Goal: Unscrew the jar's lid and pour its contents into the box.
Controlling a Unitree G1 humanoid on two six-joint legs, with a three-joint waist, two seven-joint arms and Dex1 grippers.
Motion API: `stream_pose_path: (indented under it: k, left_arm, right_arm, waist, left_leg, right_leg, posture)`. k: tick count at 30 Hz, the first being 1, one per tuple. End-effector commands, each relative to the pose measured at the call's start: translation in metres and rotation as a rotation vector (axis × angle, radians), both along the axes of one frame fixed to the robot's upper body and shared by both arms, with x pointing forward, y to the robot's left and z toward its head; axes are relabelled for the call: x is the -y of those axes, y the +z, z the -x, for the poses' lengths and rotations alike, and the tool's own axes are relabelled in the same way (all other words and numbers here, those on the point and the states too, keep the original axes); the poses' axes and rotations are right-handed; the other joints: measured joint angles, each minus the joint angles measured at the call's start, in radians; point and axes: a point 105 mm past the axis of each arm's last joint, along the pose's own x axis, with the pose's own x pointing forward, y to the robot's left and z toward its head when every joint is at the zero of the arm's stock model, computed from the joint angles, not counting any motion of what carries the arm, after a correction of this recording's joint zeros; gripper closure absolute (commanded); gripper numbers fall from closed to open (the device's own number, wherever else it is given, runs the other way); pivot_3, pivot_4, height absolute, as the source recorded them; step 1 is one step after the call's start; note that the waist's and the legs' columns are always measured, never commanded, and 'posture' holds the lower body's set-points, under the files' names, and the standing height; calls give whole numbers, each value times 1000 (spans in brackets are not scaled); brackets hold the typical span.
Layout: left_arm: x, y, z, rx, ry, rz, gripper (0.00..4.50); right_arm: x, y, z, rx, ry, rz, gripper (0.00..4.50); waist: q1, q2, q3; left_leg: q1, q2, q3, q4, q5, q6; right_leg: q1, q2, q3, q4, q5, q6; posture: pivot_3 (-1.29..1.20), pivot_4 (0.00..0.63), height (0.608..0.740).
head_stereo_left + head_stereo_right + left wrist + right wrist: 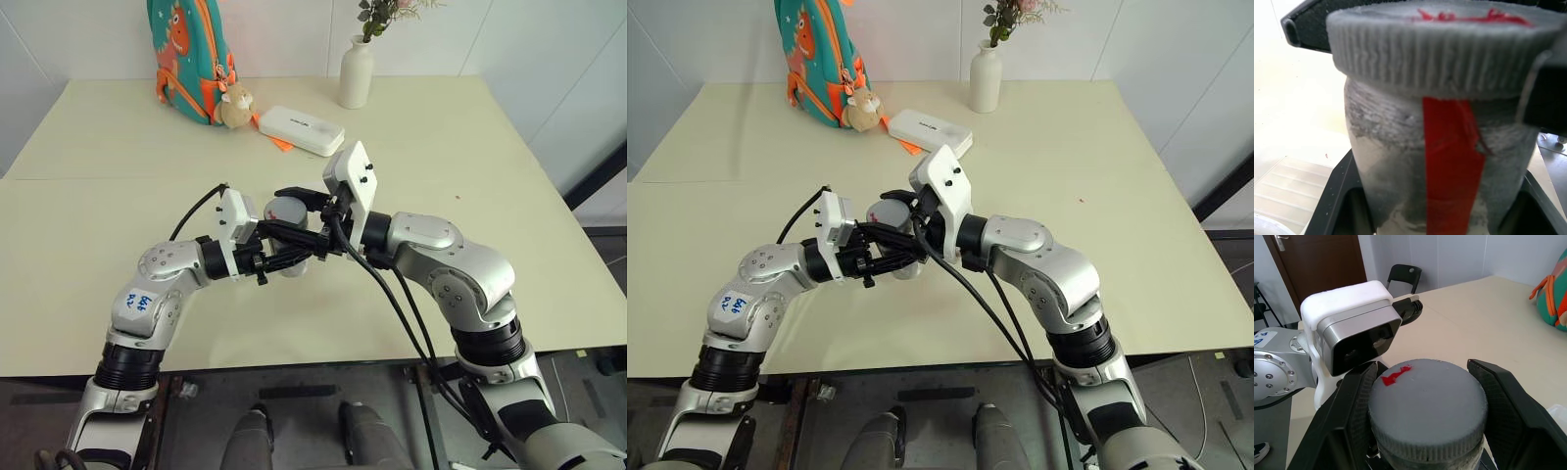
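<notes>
The jar (1440, 166) is held upright above the table (470, 147) by the closed left gripper (294, 257), and its grey lid (1427, 404) is clamped between the fingers of the right gripper (299, 211). Behind the arms, well apart from them, a white oblong case (301, 129), a small plush toy (235, 106), a teal backpack (188, 49) and a white vase (357, 73) are set along the table's far side.
</notes>
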Motion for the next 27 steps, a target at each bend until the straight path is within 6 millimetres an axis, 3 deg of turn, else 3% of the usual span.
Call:
stream_pose_path:
  k: [1,8,12,24,27]
  left_arm:
    - [-4,15,4,59,-75,4,2456]
    - [-3,37,9,14,-277,10,2456]
    - [-3,41,14,8,-358,-12,2456]
    - [-4,44,13,46,-327,24,2456]
    - [-4,46,12,60,-321,30,2456]
  right_arm:
    - [8,13,17,82,137,10,1897]
    - [29,16,46,104,512,85,1897]
    - [30,21,41,123,535,108,1897]
    - [36,28,29,135,495,85,1897]
    - [35,29,29,118,494,65,866]
  waist:
    - [2,0,0]
    - [2,0,0]
    - [-9,0,0]
    - [-15,0,0]
    - [-16,0,0]
  left_leg:
    - [0,0,0,0,0,0]
    - [0,0,0,0,0,0]
    - [0,0,0,0,0,0]
    - [0,0,-1,0,-1,-1]
    - [0,0,-1,1,-1,-1]
  right_leg:
    - [0,0,0,0,0,0]
    - [1,0,0,-1,0,0]
    - [1,0,0,-2,0,1]
    - [1,0,-1,-1,-1,1]
    - [1,0,-1,0,-1,1]
  posture:
    - [0,150,740]
    - [0,150,740]
    - [0,150,740]
    - [0,150,740]
    - [0,150,740]
